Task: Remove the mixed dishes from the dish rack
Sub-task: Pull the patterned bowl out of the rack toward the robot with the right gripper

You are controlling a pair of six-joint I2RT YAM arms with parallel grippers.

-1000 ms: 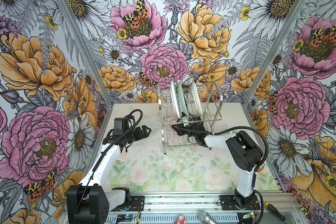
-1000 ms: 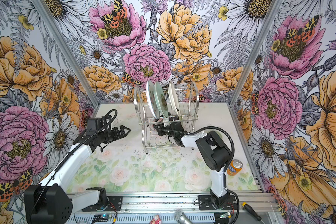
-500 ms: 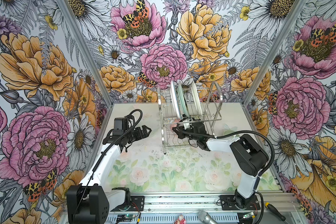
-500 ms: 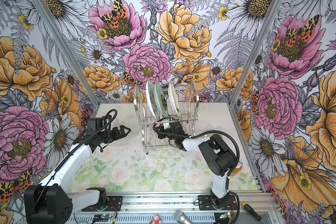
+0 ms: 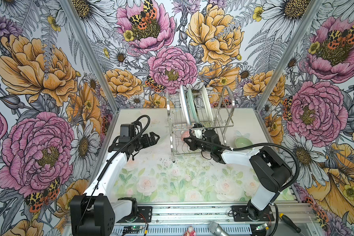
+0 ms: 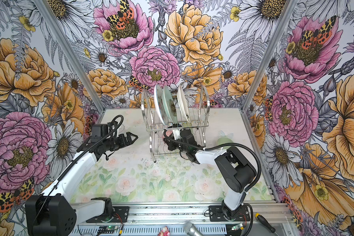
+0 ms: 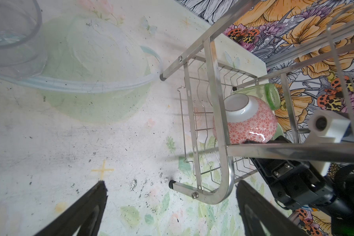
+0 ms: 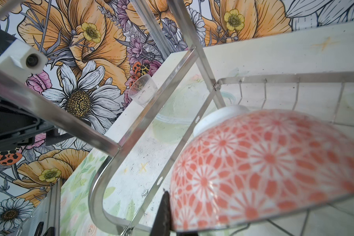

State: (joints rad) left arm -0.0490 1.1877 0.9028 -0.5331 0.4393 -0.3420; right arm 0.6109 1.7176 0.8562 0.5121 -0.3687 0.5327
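Right end effector [image 5: 187, 139] pinches the pink patterned bowl [image 7: 251, 126] by its rim inside the dish rack [image 5: 173, 147] lower tier, at 12 o'clock on the bench [image 5: 172, 179]. Left end effector [image 5: 154, 138]: spread, at the rack's 9 o'clock.

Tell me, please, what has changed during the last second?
The right arm drew its elbow back toward the front, uncovering the pale green bowl. The right tool stayed shut on the pink patterned bowl in the dish rack. The left tool stayed open and still; plates unmoved.
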